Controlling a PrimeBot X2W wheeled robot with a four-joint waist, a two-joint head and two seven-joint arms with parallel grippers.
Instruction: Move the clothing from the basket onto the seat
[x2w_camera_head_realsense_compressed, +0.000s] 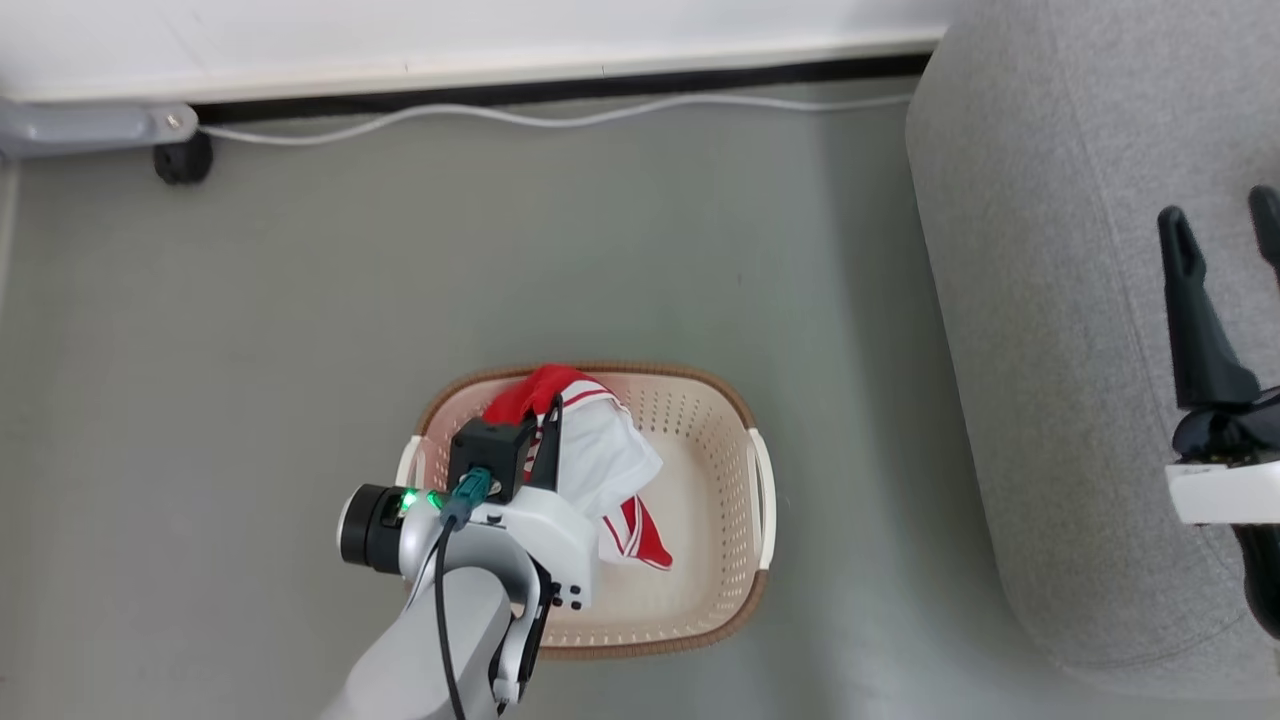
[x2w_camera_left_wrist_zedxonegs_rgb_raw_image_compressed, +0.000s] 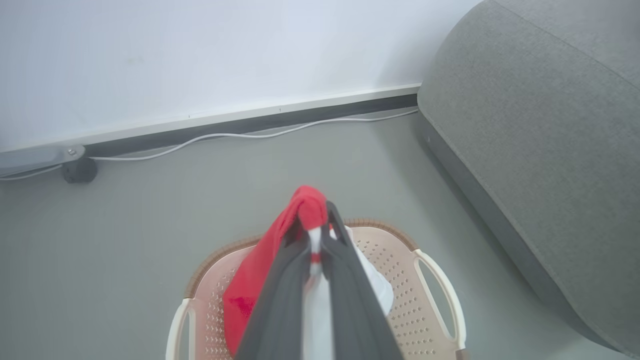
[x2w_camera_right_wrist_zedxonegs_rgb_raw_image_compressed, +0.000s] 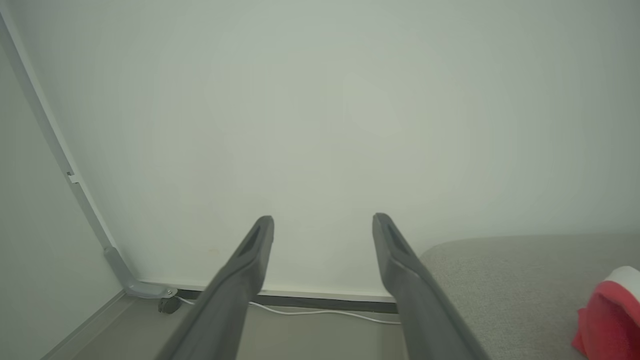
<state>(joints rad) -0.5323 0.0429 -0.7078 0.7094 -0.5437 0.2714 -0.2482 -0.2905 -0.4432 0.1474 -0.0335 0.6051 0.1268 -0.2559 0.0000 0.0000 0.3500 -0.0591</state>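
The floor (x2w_camera_head_realsense_compressed: 500, 280) is smooth and grey-green, a white wall (x2w_camera_left_wrist_zedxonegs_rgb_raw_image_compressed: 200, 60) stands at the back with a thin white cable (x2w_camera_head_realsense_compressed: 560, 118) lying along its foot, and the big grey seat (x2w_camera_head_realsense_compressed: 1050, 300) sits to the right of the cream basket (x2w_camera_head_realsense_compressed: 712, 430), which stands on the floor. The left gripper (x2w_camera_left_wrist_zedxonegs_rgb_raw_image_compressed: 317, 222) is pinched tight on a red and white bit of the clothing (x2w_camera_head_realsense_compressed: 600, 450) and holds it up over the basket, with the rest hanging down inside. The right gripper (x2w_camera_right_wrist_zedxonegs_rgb_raw_image_compressed: 322, 220) has its two fingers wide apart and empty, over the seat, where another red piece (x2w_camera_right_wrist_zedxonegs_rgb_raw_image_compressed: 607, 320) lies.
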